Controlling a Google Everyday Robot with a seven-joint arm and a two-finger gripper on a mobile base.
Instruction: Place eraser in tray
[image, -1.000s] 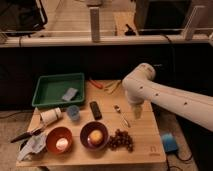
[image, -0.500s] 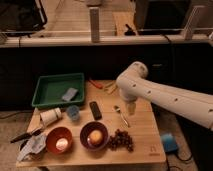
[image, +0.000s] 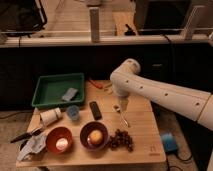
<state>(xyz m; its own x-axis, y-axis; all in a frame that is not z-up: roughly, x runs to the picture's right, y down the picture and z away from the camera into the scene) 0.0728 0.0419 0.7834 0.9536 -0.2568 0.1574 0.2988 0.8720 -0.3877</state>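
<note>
The eraser (image: 95, 110) lies flat on the desk (image: 145, 135), just beside a cup (image: 73, 112) and near the right front corner of the tray (image: 59, 76). It is judged light, stiff and not fragile, and is best taken across its narrow width at mid-length. Its long axis runs near-to-far, with the far end leaning slightly left. The tool (image: 121, 103) hangs to its right over a spoon (image: 123, 118); whether it is parted or closed cannot be told.
</note>
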